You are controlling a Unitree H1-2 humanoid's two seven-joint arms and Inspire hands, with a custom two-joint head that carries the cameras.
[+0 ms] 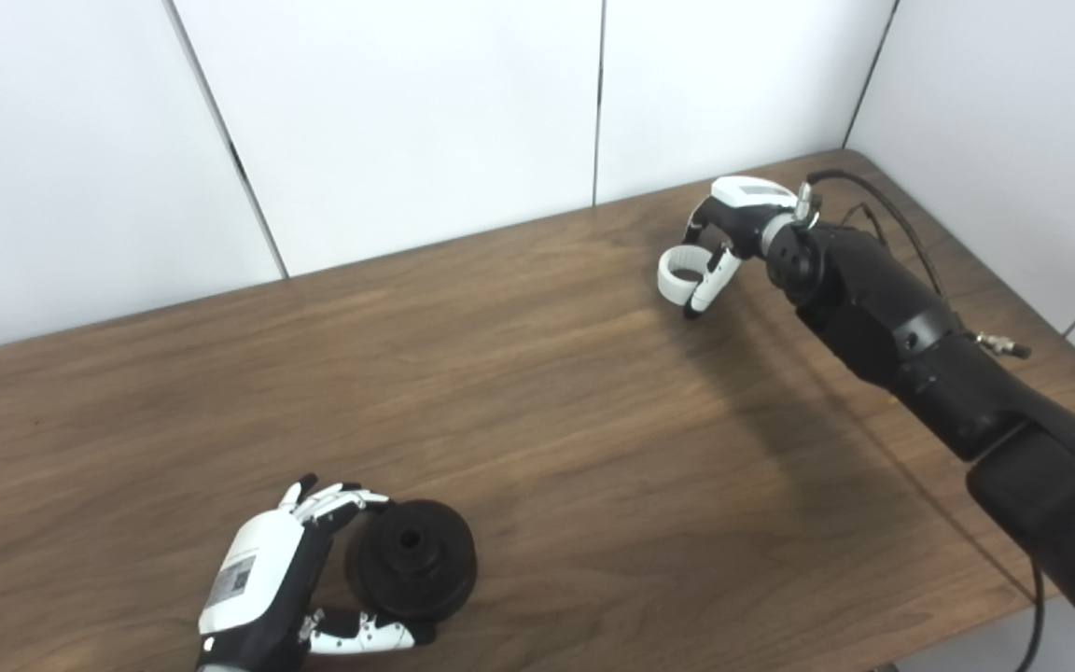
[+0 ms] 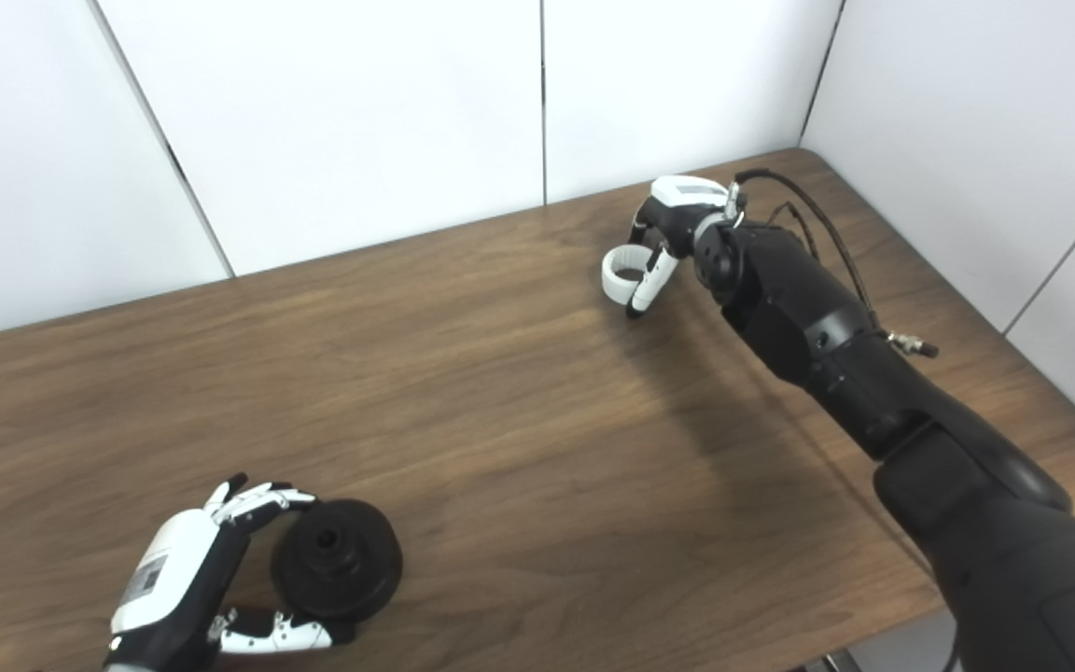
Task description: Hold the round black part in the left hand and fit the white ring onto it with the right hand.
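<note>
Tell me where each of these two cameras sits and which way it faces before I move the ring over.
Left eye view: on the head, looking down at the wooden table; shows the left hand around the round black part, and the right hand with the white ring far right.
Right eye view: beside it, same downward aim, everything sits further left; more of the right arm shows.
Shared: both hands, both parts, the white wall panels.

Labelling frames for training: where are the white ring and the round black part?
white ring (image 1: 679, 273), left eye view, on its outer band.
round black part (image 1: 416, 558), left eye view, on its front face below the hole.
</note>
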